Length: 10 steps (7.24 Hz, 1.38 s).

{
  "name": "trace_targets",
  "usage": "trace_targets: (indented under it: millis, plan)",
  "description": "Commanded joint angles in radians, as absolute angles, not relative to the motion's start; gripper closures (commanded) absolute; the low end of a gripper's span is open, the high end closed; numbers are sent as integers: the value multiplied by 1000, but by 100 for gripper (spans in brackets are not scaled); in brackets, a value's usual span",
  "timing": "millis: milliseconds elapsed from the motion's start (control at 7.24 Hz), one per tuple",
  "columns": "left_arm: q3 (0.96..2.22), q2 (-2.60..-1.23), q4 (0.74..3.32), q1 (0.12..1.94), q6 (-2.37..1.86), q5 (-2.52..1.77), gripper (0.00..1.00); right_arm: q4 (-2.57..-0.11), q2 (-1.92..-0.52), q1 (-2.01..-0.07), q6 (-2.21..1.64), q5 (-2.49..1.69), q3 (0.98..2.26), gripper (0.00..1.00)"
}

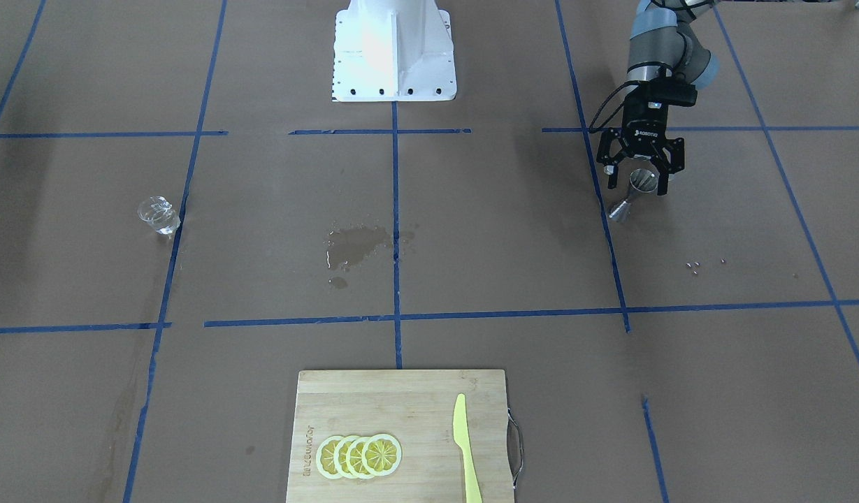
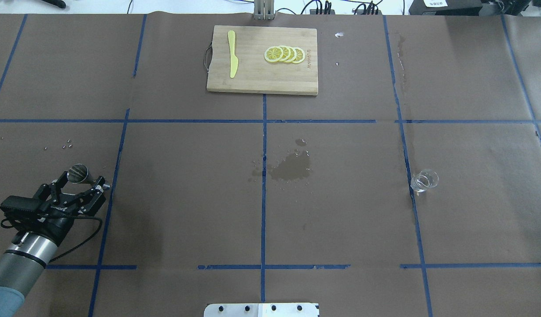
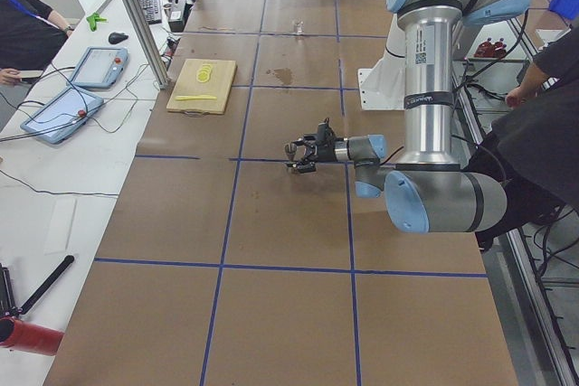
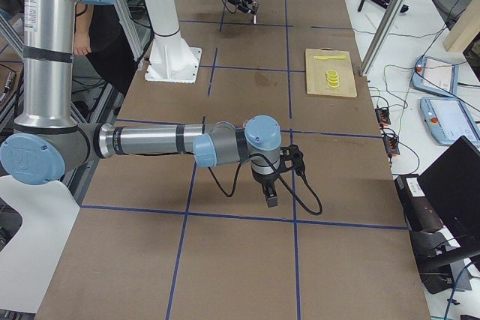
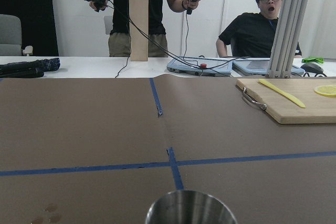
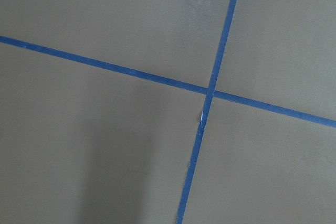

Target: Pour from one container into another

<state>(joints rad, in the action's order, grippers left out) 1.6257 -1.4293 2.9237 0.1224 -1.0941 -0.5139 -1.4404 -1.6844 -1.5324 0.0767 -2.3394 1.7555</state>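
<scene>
From where I stood, the left gripper [image 1: 637,184] reached low over the table [image 2: 186,198] on the robot's left side, its jaws apart with one finger on either side of the steel jigger [image 2: 78,173]. The jigger sat mouth-up between them. One finger looked close to its rim and the other stood clear of it (I could not tell whether either actually touched). A few small specks [image 2: 68,144] lay on the paper just beyond.

The clear cup [image 2: 424,180] stood well away on the robot's right side, just beside a blue tape line [image 2: 406,145]. Between the two, near the middle of the table, was a dark wet patch [image 2: 292,169].

The right gripper [image 4: 270,198] pointed down at a crossing of tape lines. I could not tell whether its jaws were apart or together.

At the far edge lay a wooden cutting board [image 2: 261,75] with overlapping lemon slices [image 2: 285,54] and a yellow knife [image 2: 232,53].
</scene>
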Motion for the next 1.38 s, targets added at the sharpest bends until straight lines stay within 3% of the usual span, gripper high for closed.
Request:
trace_targets:
  millis: [0, 276, 414, 552, 829, 1243]
  plan:
    - [1583, -1448, 2924, 120, -1092, -514, 13, -1440, -1684, -1532, 77, -2339, 1755, 0]
    - [1566, -1477, 2922, 120, -1089, -514, 14, -1440, -1683, -1532, 77, -2339, 1753, 0]
    - [1566, -1479, 2924, 120, -1091, -515, 26, -1440, -1683, -1532, 77, -2339, 1753, 0]
    - [1568, -1477, 2925, 120, -1091, -515, 54, -1440, -1683, -1532, 77, -2339, 1753, 0]
    - [1568, -1476, 2927, 121, -1092, -515, 100, -1440, -1680, -1532, 77, -2339, 1753, 0]
    - [1578, -1465, 2977, 124, -1082, -515, 100, -1440, -1678, -1532, 77, -2338, 1752, 0]
